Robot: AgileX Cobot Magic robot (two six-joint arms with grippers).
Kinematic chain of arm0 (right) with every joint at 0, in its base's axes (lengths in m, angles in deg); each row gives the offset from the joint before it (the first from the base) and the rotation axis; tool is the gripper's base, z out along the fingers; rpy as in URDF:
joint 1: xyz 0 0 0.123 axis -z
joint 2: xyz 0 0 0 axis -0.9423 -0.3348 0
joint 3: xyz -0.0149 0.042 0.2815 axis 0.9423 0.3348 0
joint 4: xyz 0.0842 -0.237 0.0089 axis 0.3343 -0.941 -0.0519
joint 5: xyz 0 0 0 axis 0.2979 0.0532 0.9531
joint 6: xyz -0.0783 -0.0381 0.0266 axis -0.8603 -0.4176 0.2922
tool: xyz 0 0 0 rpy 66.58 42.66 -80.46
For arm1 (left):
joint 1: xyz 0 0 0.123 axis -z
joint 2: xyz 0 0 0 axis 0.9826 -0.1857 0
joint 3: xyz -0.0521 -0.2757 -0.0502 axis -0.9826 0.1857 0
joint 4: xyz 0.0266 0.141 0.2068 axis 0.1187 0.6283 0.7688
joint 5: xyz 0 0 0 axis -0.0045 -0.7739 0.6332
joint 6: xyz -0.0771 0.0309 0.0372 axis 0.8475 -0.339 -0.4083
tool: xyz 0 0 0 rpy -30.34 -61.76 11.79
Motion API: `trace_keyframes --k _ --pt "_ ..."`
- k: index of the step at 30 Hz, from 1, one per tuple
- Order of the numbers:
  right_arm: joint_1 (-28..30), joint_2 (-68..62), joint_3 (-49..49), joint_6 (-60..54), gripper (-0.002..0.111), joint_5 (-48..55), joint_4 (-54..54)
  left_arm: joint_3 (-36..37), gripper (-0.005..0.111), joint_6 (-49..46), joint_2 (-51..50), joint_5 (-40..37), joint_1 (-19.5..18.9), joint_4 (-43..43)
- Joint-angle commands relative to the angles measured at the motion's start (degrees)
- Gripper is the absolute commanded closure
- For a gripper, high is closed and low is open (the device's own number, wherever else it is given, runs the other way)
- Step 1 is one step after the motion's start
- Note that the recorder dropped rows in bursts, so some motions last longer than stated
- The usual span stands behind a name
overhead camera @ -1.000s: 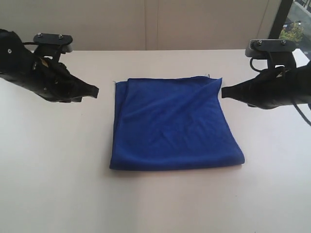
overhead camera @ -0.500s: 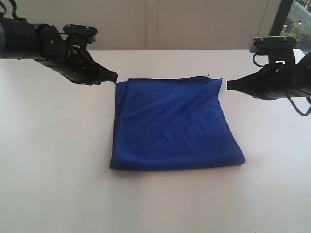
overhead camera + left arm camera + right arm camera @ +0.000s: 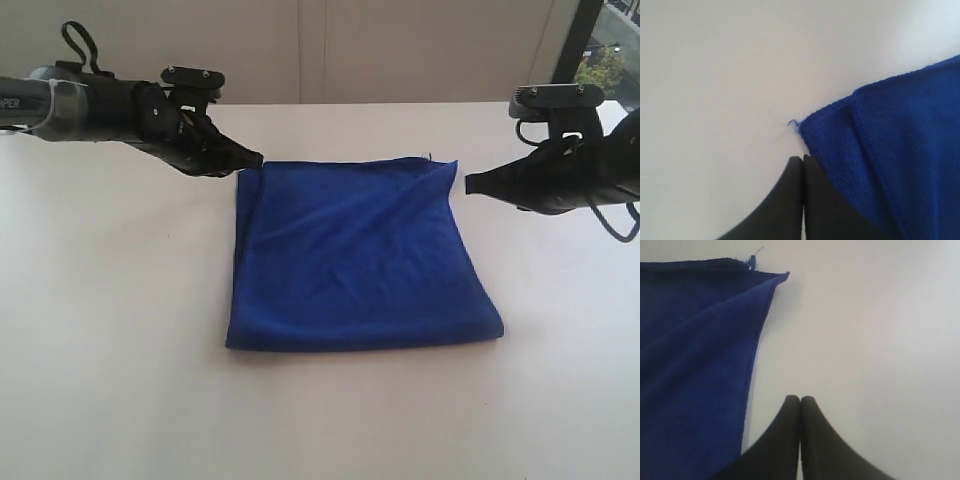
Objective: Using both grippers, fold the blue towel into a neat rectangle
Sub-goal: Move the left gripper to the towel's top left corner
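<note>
Creased, folded blue towel (image 3: 360, 255) flat on white desk (image 3: 120, 350); stray threads at 11 and 1 o'clock corners. Beside those corners: left gripper (image 3: 257, 159), right gripper (image 3: 470, 185), fingers clenched, empty.

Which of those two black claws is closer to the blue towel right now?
Left. The left gripper, shut, has its tip right against the blue towel at its far left corner. The right gripper is beside the far right corner, with bare table showing between.
</note>
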Motion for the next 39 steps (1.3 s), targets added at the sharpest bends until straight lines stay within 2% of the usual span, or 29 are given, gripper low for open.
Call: trace_keyframes --k 1,4,6,11,12,14,18,20,22,24,27,29,36,39 --pt "0.5 -0.1 -0.3 -0.4 0.108 0.0 -0.3 -5.1 0.107 -2.3 -1.1 -7.3 0.1 -1.1" --pt "0.5 -0.1 -0.3 -0.4 0.108 0.0 -0.4 -9.9 0.107 -6.9 -1.2 -14.6 -0.3 -4.3" --pt "0.5 -0.1 -0.3 -0.4 0.108 0.0 -0.4 -13.1 0.107 -12.7 -1.2 -18.8 -1.1 -10.8" --pt "0.5 -0.1 -0.3 -0.4 0.108 0.1 -0.4 -20.0 0.107 -33.6 -2.8 -28.5 -6.1 -37.6" --pt "0.5 -0.1 -0.3 -0.4 0.108 0.1 -0.4 -20.5 0.107 -34.8 -3.2 -29.1 -7.2 -41.1" --pt "0.5 -0.1 -0.3 -0.4 0.108 0.1 -0.4 -20.4 0.107 -36.2 -4.0 -27.8 -8.6 -43.5" --pt "0.5 -0.1 -0.3 -0.4 0.108 0.1 -0.4 -20.4 0.107 -37.3 -6.3 -27.9 -9.4 -41.6" --pt "0.5 -0.1 -0.3 -0.4 0.108 0.1 -0.4 -20.4 0.106 -42.4 -8.5 -27.6 -9.2 -42.1" --pt "0.5 -0.1 -0.3 -0.4 0.108 0.1 -0.4 -20.4 0.095 -47.4 -10.1 -27.2 -9.2 -45.3" --pt "0.5 -0.1 -0.3 -0.4 0.108 -0.5 -0.4 -20.4 0.075 -54.2 -11.3 -27.2 -9.2 -51.1" --pt "0.5 -0.1 -0.3 -0.4 0.108 -0.5 -0.4 -20.4 0.064 -61.5 -12.6 -27.5 -9.2 -58.7" --pt "0.5 -0.1 -0.3 -0.4 0.108 -0.6 -0.4 -20.4 0.064 -65.2 -13.8 -27.9 -9.2 -63.0" --pt "0.5 -0.1 -0.3 -0.4 0.108 -1.6 -0.4 -20.4 0.064 -67.2 -15.1 -26.3 -9.2 -64.3" --pt "0.5 -0.2 -0.1 -0.4 0.108 -1.6 -0.4 -20.4 0.064 -70.2 -16.3 -26.2 -9.1 -68.4"
